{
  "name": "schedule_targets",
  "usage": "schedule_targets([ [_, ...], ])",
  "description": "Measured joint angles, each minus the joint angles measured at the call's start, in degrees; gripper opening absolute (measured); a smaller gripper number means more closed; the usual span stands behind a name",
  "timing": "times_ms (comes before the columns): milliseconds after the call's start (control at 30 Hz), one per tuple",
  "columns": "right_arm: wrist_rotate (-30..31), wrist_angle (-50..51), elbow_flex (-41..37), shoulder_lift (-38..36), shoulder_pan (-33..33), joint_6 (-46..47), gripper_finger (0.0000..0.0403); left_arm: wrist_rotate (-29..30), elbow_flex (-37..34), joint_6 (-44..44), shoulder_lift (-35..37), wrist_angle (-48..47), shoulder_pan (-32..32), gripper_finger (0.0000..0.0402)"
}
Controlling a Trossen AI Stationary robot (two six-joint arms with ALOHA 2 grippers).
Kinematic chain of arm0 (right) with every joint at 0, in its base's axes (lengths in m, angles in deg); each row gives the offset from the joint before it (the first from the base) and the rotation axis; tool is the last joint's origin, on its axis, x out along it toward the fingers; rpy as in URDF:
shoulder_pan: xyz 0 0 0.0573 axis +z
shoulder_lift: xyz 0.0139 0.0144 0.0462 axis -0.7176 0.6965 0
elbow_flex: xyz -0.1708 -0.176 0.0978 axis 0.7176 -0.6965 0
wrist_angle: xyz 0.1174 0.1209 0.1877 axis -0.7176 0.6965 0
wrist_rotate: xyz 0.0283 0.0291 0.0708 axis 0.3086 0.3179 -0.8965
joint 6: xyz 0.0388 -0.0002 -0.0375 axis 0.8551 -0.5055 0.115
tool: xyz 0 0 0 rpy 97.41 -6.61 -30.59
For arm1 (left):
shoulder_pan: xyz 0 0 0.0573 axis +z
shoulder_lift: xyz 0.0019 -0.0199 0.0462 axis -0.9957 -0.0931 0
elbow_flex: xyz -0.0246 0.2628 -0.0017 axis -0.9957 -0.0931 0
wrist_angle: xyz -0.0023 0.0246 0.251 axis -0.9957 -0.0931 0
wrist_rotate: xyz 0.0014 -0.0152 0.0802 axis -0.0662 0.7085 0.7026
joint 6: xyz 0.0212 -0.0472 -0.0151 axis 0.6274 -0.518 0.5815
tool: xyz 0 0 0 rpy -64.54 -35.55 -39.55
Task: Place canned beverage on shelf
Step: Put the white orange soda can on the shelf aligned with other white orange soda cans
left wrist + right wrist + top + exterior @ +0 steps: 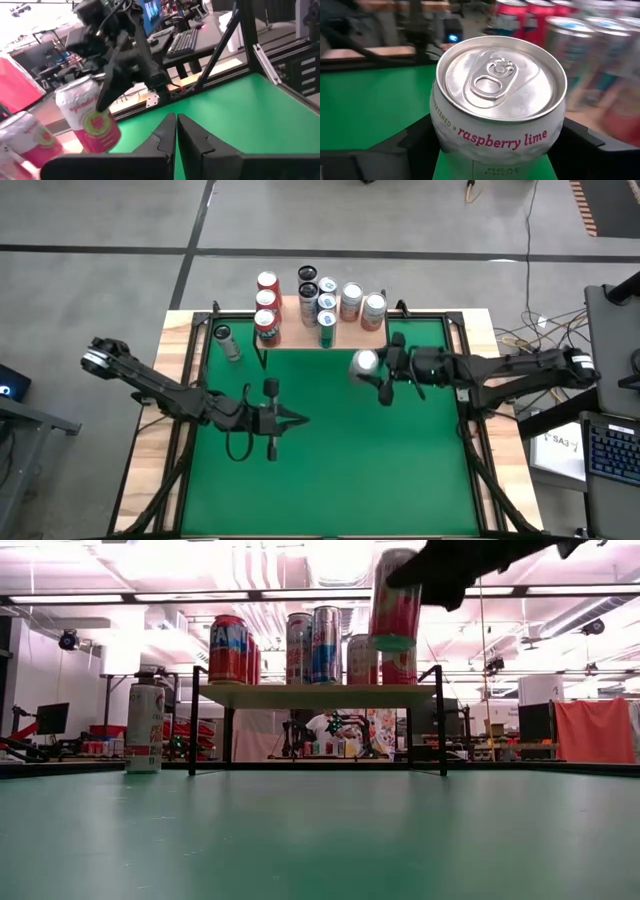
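- The right end effector (372, 369) is clamped on a can (363, 364); its fingers (415, 137) press against opposite sides of the can body.
- The can (500, 100) is upright, with the silver lid and pull tab facing up. The label reads "raspberry lime".
- In the low view, the can (396, 600) hangs in the air, well above the bench (320, 840) and higher than the shelf top.
- In the high view, the can sits just in front of the shelf (300, 330), off its right front corner, over the green surface.
- The shelf (315, 695) stands at the far edge of the bench (330, 470) and carries several upright cans (325, 300) in rows.
- One more can (228, 340) stands on the bench to the left of the shelf; the low view shows it (145, 727) upright.
- The left end effector (272, 420) waits over the left centre of the bench, well apart from the shelf. Its fingers (162, 137) are together, tips touching.
- The left wrist view shows the right arm (120, 45) holding the can (90, 120) above the green surface.
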Motion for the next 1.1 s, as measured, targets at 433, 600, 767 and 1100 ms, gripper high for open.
schedule_targets([
  [433,0.01,4.47,0.0,-0.76,-11.77,-2.46,0.028,4.15,-0.01,3.66,6.1,-5.41,1.52,0.0],
  [600,2.76,4.62,0.0,-0.76,-13.89,-1.36,0.028,4.17,-0.02,5.88,6.29,-5.36,1.65,0.0],
  [767,3.28,4.63,0.0,-0.27,-14.97,-0.41,0.028,4.21,-0.01,7.08,6.29,-5.31,2.34,0.0],
  [1100,9.41,3.63,0.04,2.64,-15.29,1.6,0.028,4.24,-0.02,7.59,6.22,-5.27,3.79,0.0],
])
